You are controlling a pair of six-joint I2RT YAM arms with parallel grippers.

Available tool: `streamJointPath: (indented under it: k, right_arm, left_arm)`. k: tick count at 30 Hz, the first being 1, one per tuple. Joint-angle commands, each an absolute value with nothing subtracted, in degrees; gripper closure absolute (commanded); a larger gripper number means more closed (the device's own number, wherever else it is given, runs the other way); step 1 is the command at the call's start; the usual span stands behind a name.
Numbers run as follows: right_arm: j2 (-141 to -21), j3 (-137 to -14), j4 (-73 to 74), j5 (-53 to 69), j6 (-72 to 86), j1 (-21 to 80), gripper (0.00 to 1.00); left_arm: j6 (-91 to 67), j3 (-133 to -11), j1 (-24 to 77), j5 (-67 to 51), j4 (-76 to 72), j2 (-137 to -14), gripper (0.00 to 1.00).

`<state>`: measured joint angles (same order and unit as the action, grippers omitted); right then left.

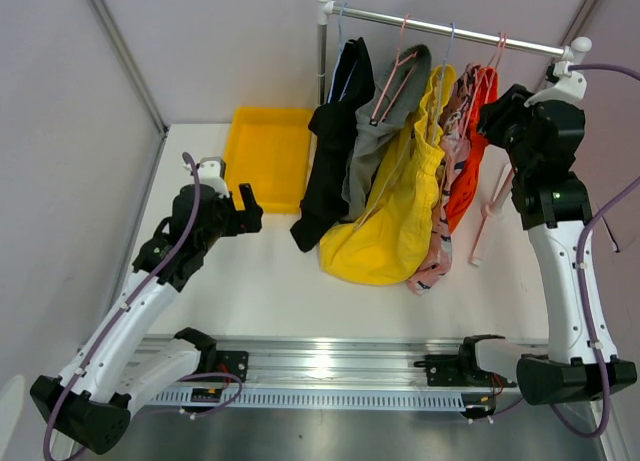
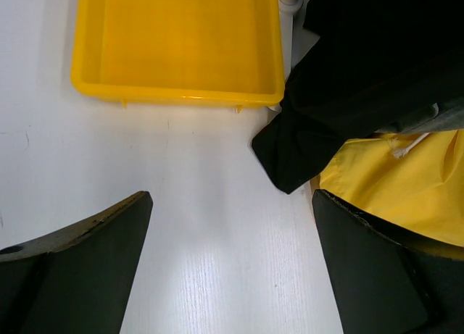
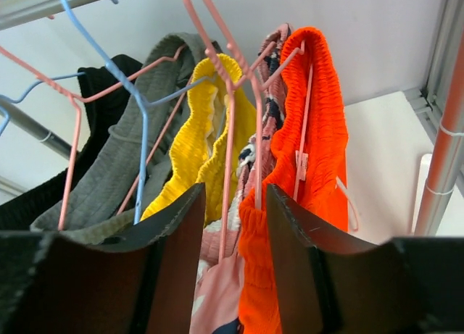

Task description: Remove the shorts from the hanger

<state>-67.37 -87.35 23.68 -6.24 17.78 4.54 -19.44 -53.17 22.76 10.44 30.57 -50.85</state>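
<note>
top external view: your left arm (image 1: 140,301) reaches low over the counter (image 1: 270,281), its pincer (image 1: 250,209) released wide beside the yellow tray (image 1: 270,151). your right arm (image 1: 560,271) stands tall, its pincer (image 3: 235,193) up at the rail (image 1: 450,26), straddling a pink hanger (image 3: 228,145) against the orange-red shorts (image 3: 319,131). you cannot tell whether it grips. the black shorts (image 1: 325,171), grey shorts (image 1: 375,151) and yellow shorts (image 1: 395,221) hang alongside.

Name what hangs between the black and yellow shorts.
The grey shorts hang between the black shorts and the yellow shorts; the top external view shows it.
</note>
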Motion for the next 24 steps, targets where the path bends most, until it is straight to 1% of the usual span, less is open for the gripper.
streamJointPath:
  k: [1, 5, 10, 24]
  right_arm:
    - [-70.30, -91.31, 22.76, -8.61, 15.39, 4.57, 0.53]
    - [-73.30, -95.62, 23.91, -9.49, 13.98, 4.13, 0.53]
    - [-75.32, -96.59, 23.73, -9.75, 13.80, 3.52, 0.53]
    - [-78.75, -92.64, 20.48, -9.67, 15.03, 3.08, 0.54]
  left_arm:
    - [-18.63, -52.82, 22.94, 11.60, 28.83, -49.40, 0.01]
    - [-18.63, -52.65, 23.03, 11.86, 29.00, -49.13, 0.01]
    - [-18.63, -52.56, 22.94, 11.87, 28.74, -49.13, 0.01]
    - [-18.63, -52.65, 22.94, 12.04, 29.00, -49.13, 0.01]
